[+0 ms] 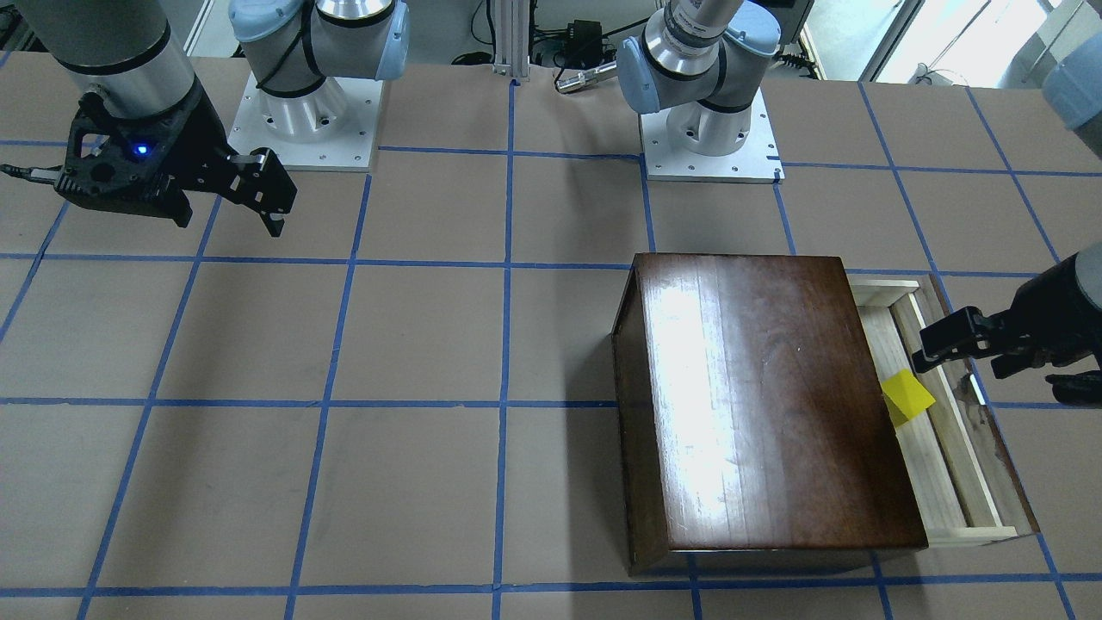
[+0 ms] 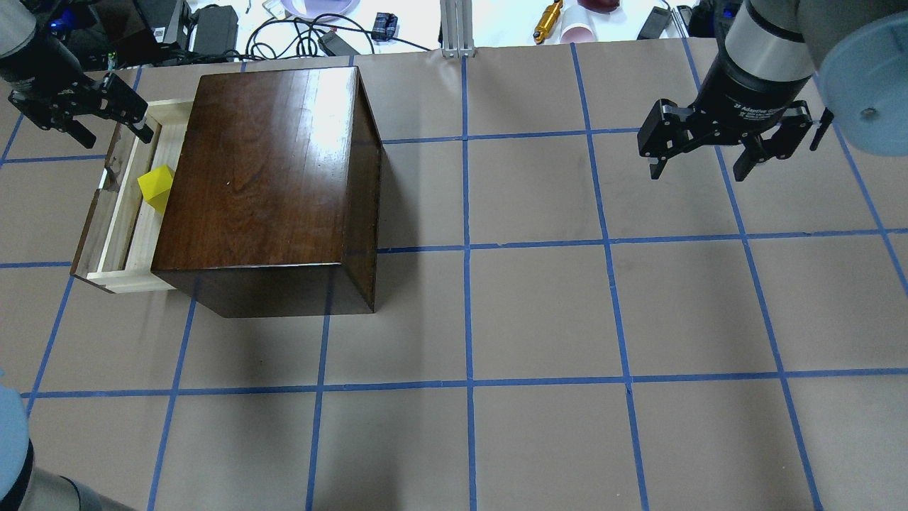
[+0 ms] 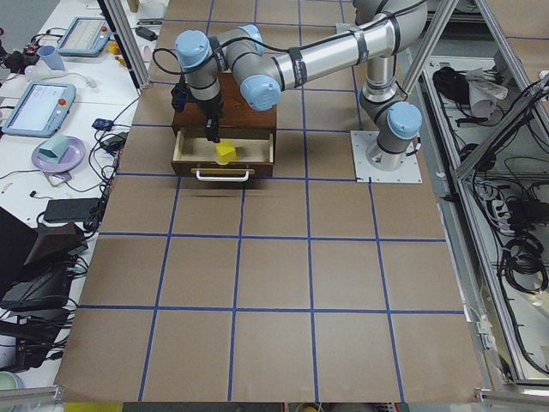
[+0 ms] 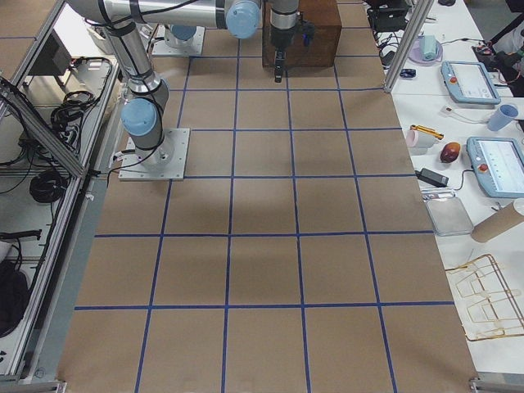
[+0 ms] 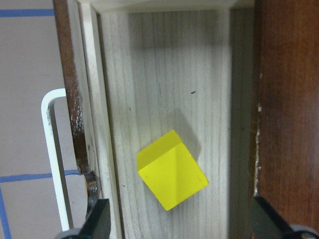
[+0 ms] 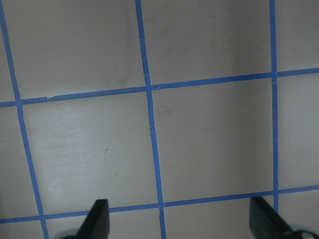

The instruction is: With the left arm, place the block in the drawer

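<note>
The yellow block (image 5: 172,177) lies tilted on the pale floor of the open drawer (image 5: 164,74), free of any gripper. It also shows in the overhead view (image 2: 157,186) and the front view (image 1: 906,398). The drawer (image 2: 119,228) sticks out of the dark-brown cabinet (image 2: 262,163). My left gripper (image 2: 117,135) hovers open and empty just above the drawer's far end, its fingers (image 5: 99,221) on either side of the block from above. My right gripper (image 2: 699,170) is open and empty, high over the bare table far from the cabinet.
The drawer's white handle (image 5: 50,149) runs along its dark front. The cabinet's top edge (image 5: 286,99) overhangs close beside the block. Cables and clutter (image 2: 298,28) lie beyond the table's far edge. Blue tape lines (image 6: 149,124) grid the brown table.
</note>
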Controlling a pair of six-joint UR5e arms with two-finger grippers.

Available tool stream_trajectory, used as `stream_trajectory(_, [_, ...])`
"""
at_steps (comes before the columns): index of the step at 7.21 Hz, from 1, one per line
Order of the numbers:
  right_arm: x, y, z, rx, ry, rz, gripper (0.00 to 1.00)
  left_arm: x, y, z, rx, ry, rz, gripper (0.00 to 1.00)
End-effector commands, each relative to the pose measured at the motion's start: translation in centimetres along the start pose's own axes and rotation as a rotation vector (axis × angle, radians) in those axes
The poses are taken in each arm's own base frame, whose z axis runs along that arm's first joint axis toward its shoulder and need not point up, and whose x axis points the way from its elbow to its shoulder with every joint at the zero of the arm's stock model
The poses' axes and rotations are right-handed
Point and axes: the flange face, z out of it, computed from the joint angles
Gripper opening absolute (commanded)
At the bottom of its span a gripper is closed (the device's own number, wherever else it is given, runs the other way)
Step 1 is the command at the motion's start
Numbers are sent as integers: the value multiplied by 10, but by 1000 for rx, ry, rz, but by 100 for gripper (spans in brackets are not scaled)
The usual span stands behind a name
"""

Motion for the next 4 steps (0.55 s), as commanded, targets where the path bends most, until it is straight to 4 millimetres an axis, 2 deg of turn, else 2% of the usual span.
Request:
stream_trajectory(1, [0,0,0,0,0,0,100,34,11,-18,-4,-28,-50,100])
stream_trajectory(2, [0,0,0,0,0,0,100,41,16,-24,-3,-29,-87,100])
stream_trajectory(3, [0,0,0,0,0,0,100,64,20,-31,2,-34,-96,100])
stream_trajectory(4, [0,0,0,0,0,0,100,101,21,-32,7,-40,-108,100])
